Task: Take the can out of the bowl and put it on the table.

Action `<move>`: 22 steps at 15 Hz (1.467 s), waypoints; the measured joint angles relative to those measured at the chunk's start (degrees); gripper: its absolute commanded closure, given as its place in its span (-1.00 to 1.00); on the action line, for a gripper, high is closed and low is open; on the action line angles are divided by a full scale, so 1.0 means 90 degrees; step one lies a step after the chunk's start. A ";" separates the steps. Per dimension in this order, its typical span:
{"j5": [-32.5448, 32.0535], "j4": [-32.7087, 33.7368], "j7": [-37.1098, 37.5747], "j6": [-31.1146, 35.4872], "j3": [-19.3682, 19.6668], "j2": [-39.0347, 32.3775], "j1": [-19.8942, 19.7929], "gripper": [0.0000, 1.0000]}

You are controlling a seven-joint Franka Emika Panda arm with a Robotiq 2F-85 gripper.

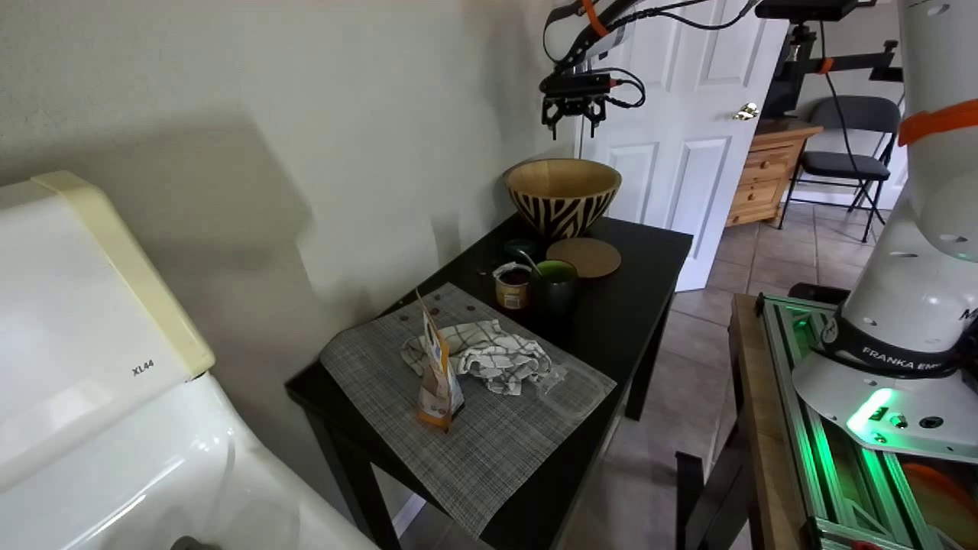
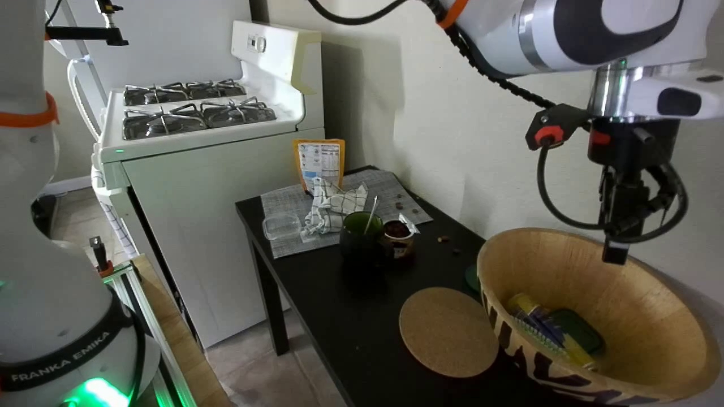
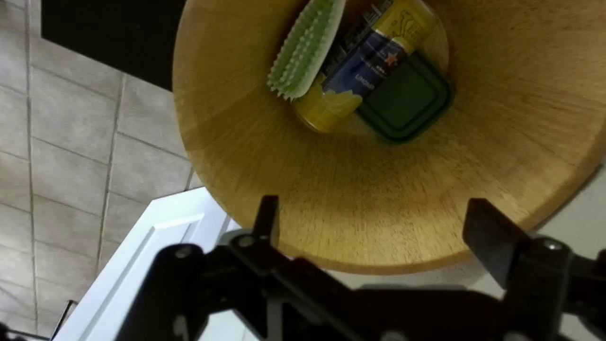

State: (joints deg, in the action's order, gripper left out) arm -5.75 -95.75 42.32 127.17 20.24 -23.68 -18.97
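The yellow and blue can (image 3: 364, 66) lies on its side in the bottom of the bowl; it also shows in an exterior view (image 2: 543, 322). The wooden bowl (image 1: 561, 179), tan with dark zebra-like stripes, stands at one end of the black table (image 1: 619, 305). Both also show in an exterior view, the bowl (image 2: 650, 316) and the table (image 2: 322, 288). My gripper (image 1: 573, 134) is above the bowl, pointing down, open and empty. In the wrist view its spread fingers (image 3: 374, 206) show over the bowl's wall (image 3: 355, 170), apart from the can.
Beside the can in the bowl are a green bristled object (image 3: 307, 49) and a dark green square item (image 3: 407, 99). A cork disc (image 2: 448, 332), dark mug (image 2: 359, 240), opened tub (image 2: 399, 240), cloth (image 1: 497, 355) and upright pouch (image 1: 439, 374) are on the table. A wall runs behind.
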 measured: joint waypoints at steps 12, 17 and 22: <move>0.2201 -0.0381 0.0129 0.0884 -0.0118 -0.1111 -0.0063 -1.00; 0.2593 -0.0021 0.0161 0.0883 -0.0152 -0.1531 -0.0068 -0.97; 0.2700 0.0399 0.0230 0.0706 -0.0156 -0.1958 -0.0149 -0.73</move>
State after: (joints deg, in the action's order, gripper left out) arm 18.55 -92.16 44.39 133.53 18.83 -41.31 -20.31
